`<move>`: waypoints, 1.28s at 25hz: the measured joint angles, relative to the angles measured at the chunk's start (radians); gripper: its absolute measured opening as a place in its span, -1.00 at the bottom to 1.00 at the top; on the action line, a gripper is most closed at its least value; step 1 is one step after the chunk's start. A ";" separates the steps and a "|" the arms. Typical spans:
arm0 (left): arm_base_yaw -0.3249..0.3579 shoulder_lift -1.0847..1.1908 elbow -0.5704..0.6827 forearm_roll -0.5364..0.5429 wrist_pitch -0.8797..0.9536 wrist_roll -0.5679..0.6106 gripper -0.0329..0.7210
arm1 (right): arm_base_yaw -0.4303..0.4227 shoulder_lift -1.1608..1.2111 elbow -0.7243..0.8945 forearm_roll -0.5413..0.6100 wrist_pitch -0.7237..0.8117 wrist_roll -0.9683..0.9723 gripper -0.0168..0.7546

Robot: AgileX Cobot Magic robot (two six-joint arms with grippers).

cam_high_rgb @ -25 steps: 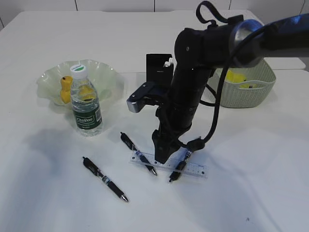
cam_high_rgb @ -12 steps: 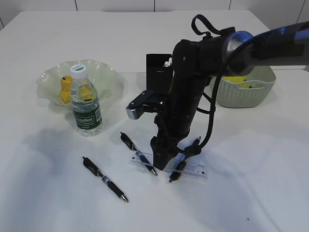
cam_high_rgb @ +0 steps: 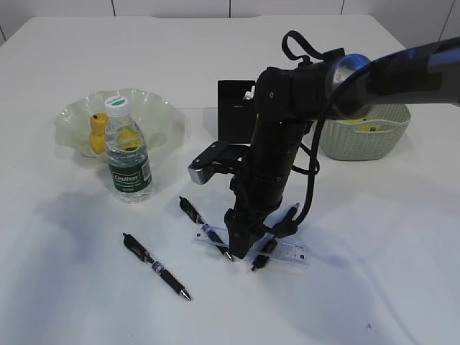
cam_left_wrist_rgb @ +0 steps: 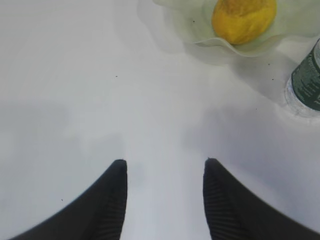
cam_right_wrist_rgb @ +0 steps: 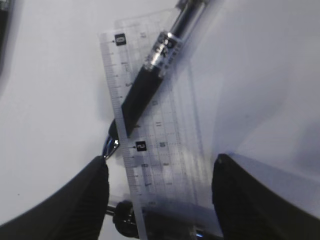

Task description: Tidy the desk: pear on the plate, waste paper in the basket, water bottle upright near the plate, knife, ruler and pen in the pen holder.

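Right wrist view, my right jaws spread wide just over the ruler and a pen across it, my left jaws parted above bare desk, holding nothing.

bottle label: "Cestbon", white letters on dark green (smaller print below too small to read)
ruler markings: black squares with "0" and "5", fine scale lines between
pen barrel: white print, blurred, unreadable
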 joint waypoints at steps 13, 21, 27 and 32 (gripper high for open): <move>0.000 0.000 0.000 0.000 0.000 0.000 0.01 | 0.000 0.012 -0.002 -0.004 0.000 0.000 0.29; 0.000 0.000 0.000 0.000 0.000 0.000 0.01 | 0.002 0.012 -0.002 -0.011 0.000 0.000 0.29; 0.000 0.000 0.000 0.000 0.000 0.000 0.01 | 0.002 0.020 -0.010 -0.015 0.002 0.000 0.26; 0.000 0.000 0.000 0.000 0.001 0.000 0.01 | 0.002 0.021 -0.012 -0.015 0.002 0.000 0.25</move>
